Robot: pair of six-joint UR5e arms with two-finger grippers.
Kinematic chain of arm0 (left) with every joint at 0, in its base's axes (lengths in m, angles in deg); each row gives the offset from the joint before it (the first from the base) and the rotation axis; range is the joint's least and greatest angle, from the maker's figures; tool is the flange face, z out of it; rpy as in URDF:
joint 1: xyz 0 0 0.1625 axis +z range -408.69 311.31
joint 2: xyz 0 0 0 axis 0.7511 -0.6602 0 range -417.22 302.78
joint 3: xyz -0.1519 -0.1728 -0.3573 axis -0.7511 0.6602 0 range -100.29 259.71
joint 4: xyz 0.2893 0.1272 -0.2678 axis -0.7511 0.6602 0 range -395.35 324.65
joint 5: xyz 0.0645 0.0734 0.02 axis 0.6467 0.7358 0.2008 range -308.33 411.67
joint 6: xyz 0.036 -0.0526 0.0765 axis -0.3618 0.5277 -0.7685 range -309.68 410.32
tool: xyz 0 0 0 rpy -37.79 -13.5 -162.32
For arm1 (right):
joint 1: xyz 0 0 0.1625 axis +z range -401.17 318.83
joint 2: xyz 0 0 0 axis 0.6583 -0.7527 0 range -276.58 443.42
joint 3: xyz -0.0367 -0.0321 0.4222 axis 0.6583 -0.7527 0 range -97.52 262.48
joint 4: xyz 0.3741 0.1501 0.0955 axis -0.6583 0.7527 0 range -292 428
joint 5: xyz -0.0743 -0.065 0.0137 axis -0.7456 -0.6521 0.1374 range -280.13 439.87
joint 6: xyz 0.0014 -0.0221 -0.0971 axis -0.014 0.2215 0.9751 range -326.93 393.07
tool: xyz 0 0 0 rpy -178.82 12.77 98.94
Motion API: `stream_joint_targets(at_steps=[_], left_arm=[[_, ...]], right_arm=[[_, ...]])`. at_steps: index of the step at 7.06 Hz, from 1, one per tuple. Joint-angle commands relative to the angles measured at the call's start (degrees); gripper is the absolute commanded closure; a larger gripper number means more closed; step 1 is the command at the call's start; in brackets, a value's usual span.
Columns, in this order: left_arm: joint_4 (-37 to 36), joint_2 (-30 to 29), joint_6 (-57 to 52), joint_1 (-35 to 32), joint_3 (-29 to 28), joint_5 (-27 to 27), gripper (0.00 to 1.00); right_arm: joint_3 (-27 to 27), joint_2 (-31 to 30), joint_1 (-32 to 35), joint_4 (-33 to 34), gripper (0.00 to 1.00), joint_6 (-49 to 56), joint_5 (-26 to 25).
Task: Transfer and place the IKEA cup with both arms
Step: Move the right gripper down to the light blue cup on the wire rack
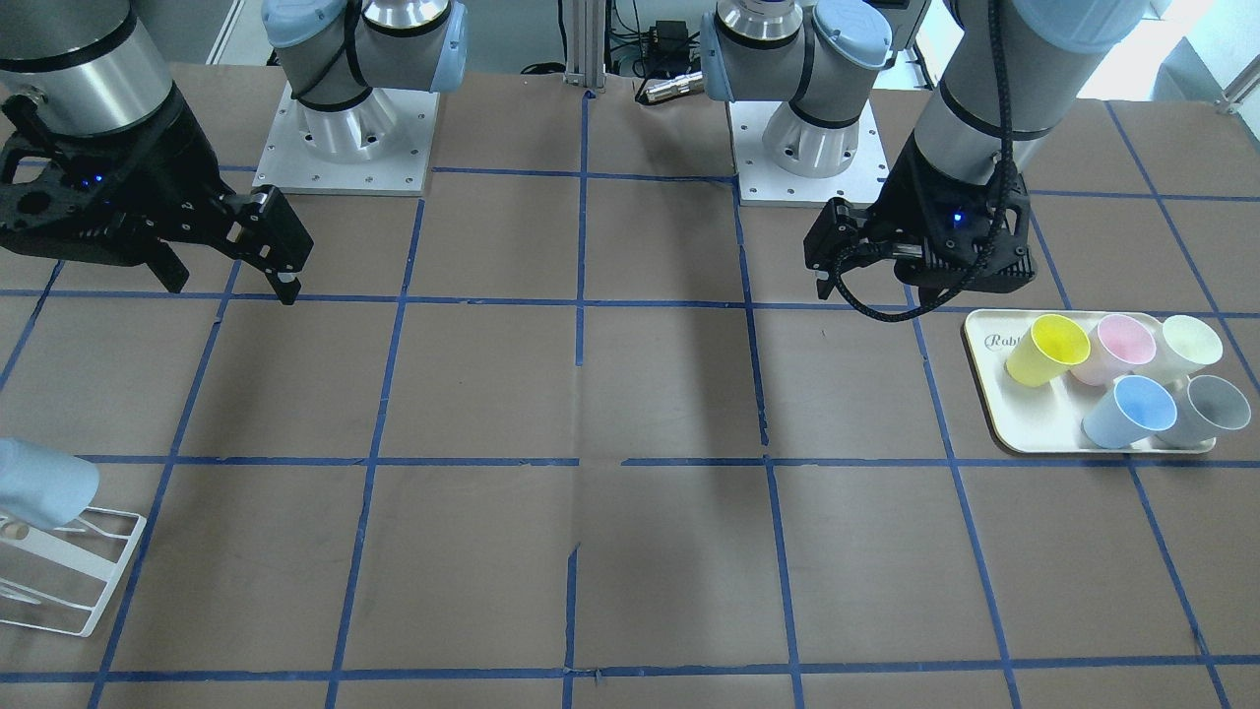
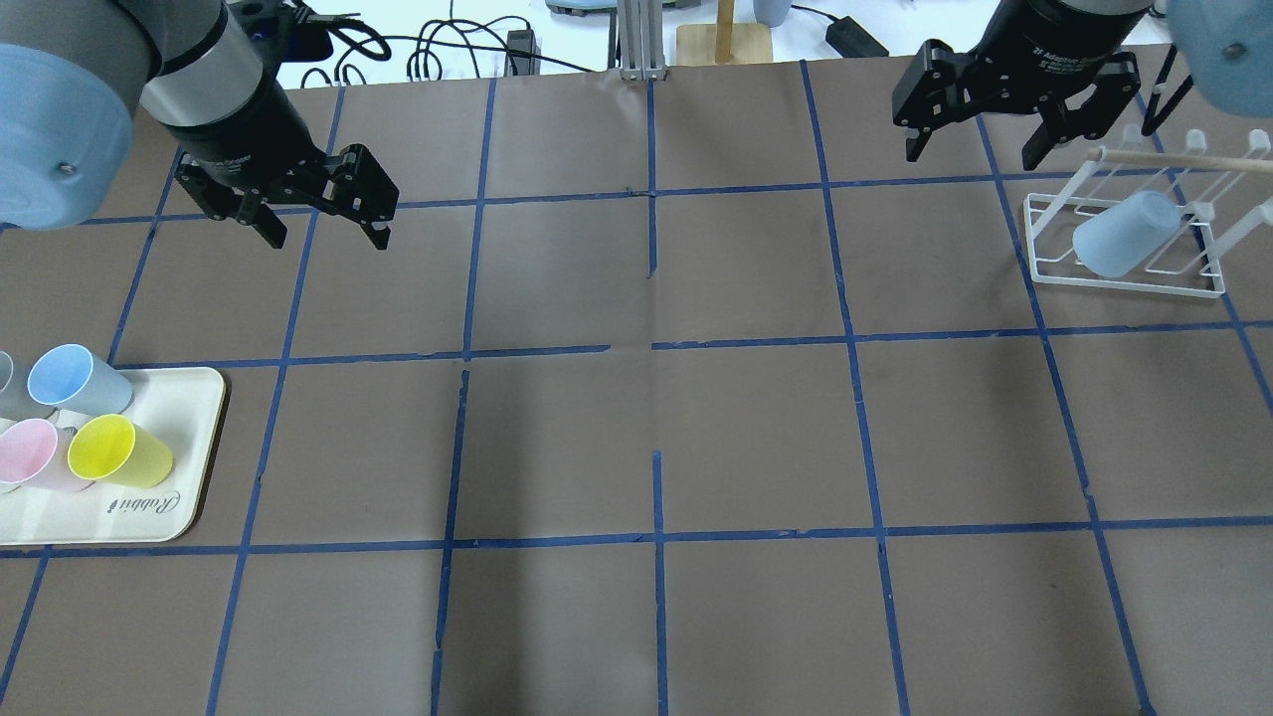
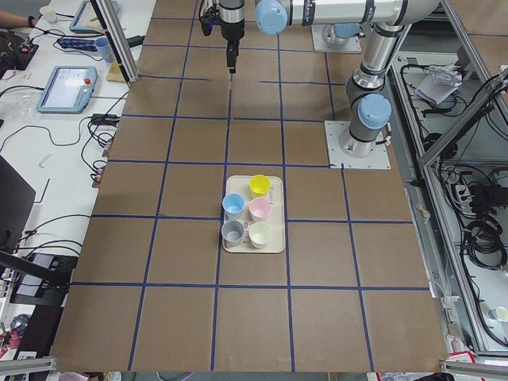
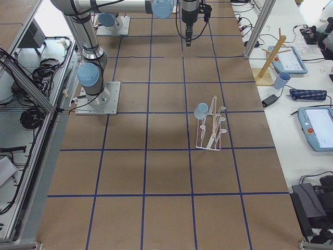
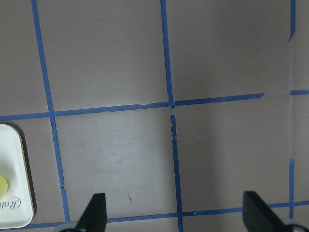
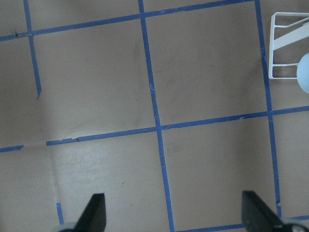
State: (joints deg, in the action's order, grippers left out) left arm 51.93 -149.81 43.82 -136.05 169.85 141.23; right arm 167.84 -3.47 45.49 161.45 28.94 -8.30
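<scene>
One pale-blue IKEA cup [image 2: 1124, 237] lies tilted on the white wire rack [image 2: 1124, 280] at the far right, also seen in the front view [image 1: 39, 484]. Its twin [image 2: 75, 378] lies on the cream tray [image 2: 194, 408] at the left, also seen in the front view [image 1: 1132, 412]. My left gripper [image 2: 326, 234] is open and empty, hanging above the table beyond the tray. My right gripper [image 2: 970, 154] is open and empty, just left of and behind the rack. Both wrist views show bare table between the open fingers [image 5: 94, 215] [image 6: 96, 215].
The tray also holds a yellow cup [image 2: 119, 452], a pink cup [image 2: 30, 452] and a grey cup [image 1: 1206, 409]. A wooden stand [image 2: 724, 35] is past the table's far edge. Blue tape lines grid the brown table.
</scene>
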Motion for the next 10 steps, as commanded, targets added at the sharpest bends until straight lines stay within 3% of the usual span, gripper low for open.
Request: stream_joint_targets(at_steps=[1, 3, 5, 8, 10], left_arm=[[-0.01, 0.13, -0.43, 0.0, 0.04, 0.09, 0.0], [0.08, 0.39, -0.44, 0.0, 0.04, -0.09, 0.0], [-0.01, 0.13, -0.44, 0.17, 0.04, 0.09, 0.0], [-0.09, 0.3, -0.53, 0.17, 0.13, 0.43, 0.0], [-0.18, 0.13, -0.53, 0.26, -0.05, 0.18, 0.0]], right_arm=[[-0.02, -0.03, 0.26, -0.02, 0.0, 0.0, -0.07], [-0.11, 0.4, 0.26, -0.02, 0.0, 0.26, -0.6], [-0.46, 0.93, -3.05, 1.21, 0.0, 12.74, -0.95], [1.03, 2.85, -14.82, 1.3, 0.0, 32.89, -0.07], [1.12, 9.68, -21.51, 7.85, 0.0, 40.29, -0.08]])
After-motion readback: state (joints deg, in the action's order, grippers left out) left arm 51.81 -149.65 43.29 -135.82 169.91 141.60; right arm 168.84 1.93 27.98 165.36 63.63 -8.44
